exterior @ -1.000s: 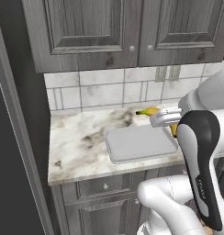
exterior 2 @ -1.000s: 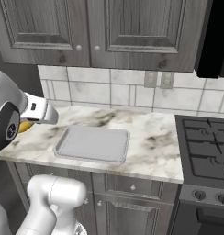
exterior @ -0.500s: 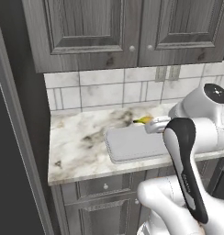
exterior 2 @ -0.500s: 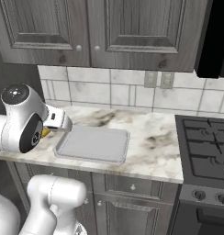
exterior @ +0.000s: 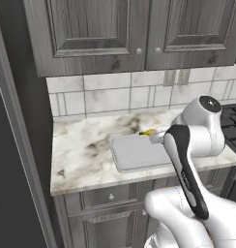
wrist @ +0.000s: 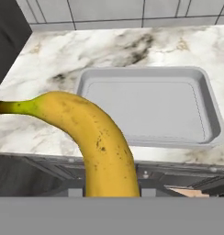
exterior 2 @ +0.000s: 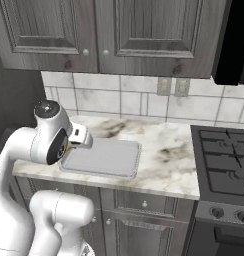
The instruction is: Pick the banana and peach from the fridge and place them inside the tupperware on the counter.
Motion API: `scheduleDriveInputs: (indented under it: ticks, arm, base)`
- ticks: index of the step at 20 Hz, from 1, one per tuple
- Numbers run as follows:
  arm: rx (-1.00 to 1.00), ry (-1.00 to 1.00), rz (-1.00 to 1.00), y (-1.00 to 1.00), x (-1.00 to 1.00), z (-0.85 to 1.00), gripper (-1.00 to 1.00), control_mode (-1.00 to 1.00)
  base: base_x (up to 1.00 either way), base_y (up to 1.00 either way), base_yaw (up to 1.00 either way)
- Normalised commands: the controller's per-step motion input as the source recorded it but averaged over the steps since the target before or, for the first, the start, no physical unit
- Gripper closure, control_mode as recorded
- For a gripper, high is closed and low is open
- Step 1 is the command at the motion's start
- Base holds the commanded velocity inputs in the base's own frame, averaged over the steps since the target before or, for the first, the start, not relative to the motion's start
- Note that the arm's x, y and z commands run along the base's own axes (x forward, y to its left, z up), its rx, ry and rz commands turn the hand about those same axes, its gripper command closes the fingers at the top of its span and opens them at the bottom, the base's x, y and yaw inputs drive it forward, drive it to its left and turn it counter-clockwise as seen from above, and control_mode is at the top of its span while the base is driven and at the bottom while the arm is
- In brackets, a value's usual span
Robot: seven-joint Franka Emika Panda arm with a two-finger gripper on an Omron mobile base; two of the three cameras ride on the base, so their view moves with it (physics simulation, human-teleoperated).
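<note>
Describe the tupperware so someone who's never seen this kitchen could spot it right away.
Find the marbled counter below the dark wood-grain wall cabinets, left of the stove. Near its front edge lies the tupperware: a shallow, light-grey rectangular tray with rounded corners and a low rim, with nothing in it, plain against the veined stone.

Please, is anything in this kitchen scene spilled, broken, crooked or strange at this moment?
Nothing stands out. The tupperware sits flat and empty on the counter, square to its edge. The banana is held in the air in front of it, whole, with a few brown speckles.

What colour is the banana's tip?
The banana has a greenish tip with a dark end, clearest in the hand view.
</note>
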Motion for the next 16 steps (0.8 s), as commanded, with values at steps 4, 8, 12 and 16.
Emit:
scheduleDriveInputs:
  ticks: [4,8,12,16]
  arm:
    - [0.00,0.07,0.00,-0.07,0.48,-0.38,1.00,-1.00]
    - [-0.04,0.04,0.00,0.00,0.40,-0.37,1.00,-1.00]
    - [-0.08,0.01,0.00,0.00,0.30,-0.35,1.00,-1.00]
    - [-0.08,0.00,0.00,0.00,0.30,-0.34,1.00,-1.00]
  base:
    - [0.00,0.00,0.00]
    - [0.00,0.00,0.00]
    - [0.00,0.00,0.00]
    - [0.00,0.00,0.00]
